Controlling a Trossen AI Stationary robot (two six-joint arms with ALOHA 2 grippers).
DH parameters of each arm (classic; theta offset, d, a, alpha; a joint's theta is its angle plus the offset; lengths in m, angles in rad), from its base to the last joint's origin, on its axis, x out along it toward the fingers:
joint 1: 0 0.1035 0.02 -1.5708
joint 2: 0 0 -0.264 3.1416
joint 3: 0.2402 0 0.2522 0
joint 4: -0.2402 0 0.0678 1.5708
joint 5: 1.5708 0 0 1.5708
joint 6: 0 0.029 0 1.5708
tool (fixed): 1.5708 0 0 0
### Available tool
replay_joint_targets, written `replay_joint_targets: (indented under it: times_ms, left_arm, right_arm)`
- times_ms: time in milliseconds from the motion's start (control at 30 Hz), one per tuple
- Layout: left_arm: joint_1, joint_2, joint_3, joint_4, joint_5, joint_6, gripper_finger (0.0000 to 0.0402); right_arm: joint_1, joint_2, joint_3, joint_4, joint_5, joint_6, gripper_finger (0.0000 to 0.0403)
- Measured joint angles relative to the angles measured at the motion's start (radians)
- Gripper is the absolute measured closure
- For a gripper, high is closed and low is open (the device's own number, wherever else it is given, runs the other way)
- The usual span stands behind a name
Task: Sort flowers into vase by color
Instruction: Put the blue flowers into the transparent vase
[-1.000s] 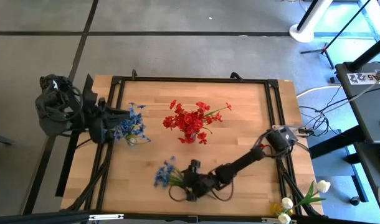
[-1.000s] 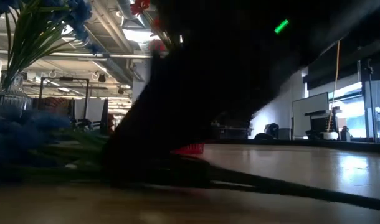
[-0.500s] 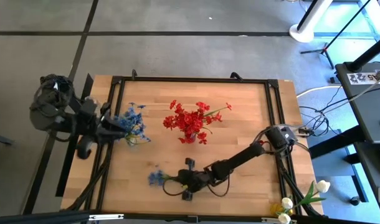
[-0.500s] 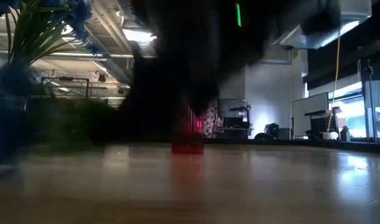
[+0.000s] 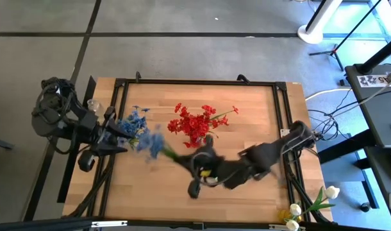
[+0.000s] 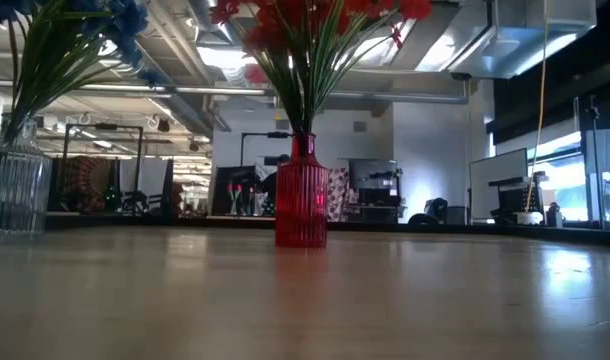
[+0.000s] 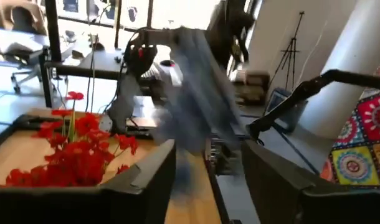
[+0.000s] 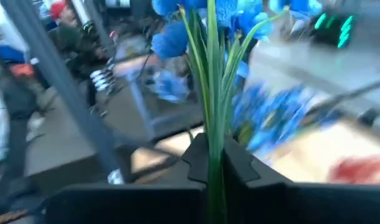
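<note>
A clear vase (image 6: 15, 185) with blue flowers (image 5: 134, 123) stands at the table's left side. A red vase (image 6: 301, 205) with red flowers (image 5: 197, 123) stands mid-table. My right gripper (image 5: 190, 162) reaches across the table toward the left and is shut on a blue sprig (image 5: 156, 145) between the two vases. That sprig's blooms (image 8: 202, 12) stand beyond the fingertips. My left gripper (image 7: 205, 180) is open beside the clear vase at the left edge, and the blurred blue sprig (image 7: 199, 93) shows ahead of its fingers without touching them. My right gripper pinches the sprig's bundle of thin green stems (image 8: 213, 134) between its two fingers, below the blooms. The fingers come from the table's right, pointing left along the stems. The sprig is lifted clear of the table, its blue blooms leading toward the clear vase.
A black frame (image 5: 195, 82) runs around the wooden tabletop. White flowers (image 5: 311, 205) lie off the table's near right corner. Cables and a stand lie beyond the right edge.
My right gripper has shut on the blue sprig that lay near the table's front edge. It has lifted the sprig clear and carried it up and toward the far left, toward the clear vase. The sprig no longer fills the low view.
</note>
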State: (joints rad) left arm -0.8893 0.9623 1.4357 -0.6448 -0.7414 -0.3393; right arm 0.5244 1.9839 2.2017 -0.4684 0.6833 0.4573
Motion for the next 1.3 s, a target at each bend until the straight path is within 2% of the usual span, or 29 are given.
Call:
replay_joint_targets:
  times_ms: [67,167,267,333,467,633,867,1000,1300]
  left_arm:
    - [0.017,0.015,0.0,0.005,0.001,-0.002,0.0206]
    - [0.074,0.052,0.0,0.018,-0.012,-0.058,0.0189]
    - [0.147,0.1,0.0,0.07,-0.002,-0.113,0.0184]
    - [0.187,0.13,0.0,0.109,0.039,-0.13,0.0184]
    - [0.24,0.172,0.0,0.184,0.148,-0.169,0.0184]
    - [0.279,0.185,0.0,0.185,0.163,-0.203,0.0184]
    - [0.306,0.191,0.0,0.185,0.154,-0.112,0.0188]
    - [0.325,0.22,0.0,0.186,0.207,-0.034,0.0199]
    - [0.331,0.259,0.0,0.184,0.206,0.08,0.0214]
  right_arm:
    - [-0.003,-0.001,0.076,-0.016,0.054,-0.098,0.0393]
    - [-0.021,-0.001,0.15,-0.012,0.076,-0.234,0.039]
    - [-0.059,-0.003,0.151,0.009,0.05,-0.305,0.0389]
    - [-0.084,0.001,0.149,-0.015,-0.009,-0.331,0.0393]
    - [-0.127,0.019,0.149,-0.067,-0.096,-0.328,0.0394]
    - [-0.138,0.033,0.149,-0.092,-0.205,-0.354,0.0386]
    - [-0.139,0.034,0.149,-0.14,-0.291,-0.28,0.0394]
    - [-0.153,0.034,0.149,-0.144,-0.382,-0.222,0.0382]
    - [-0.16,0.035,0.149,-0.16,-0.414,-0.172,0.0392]
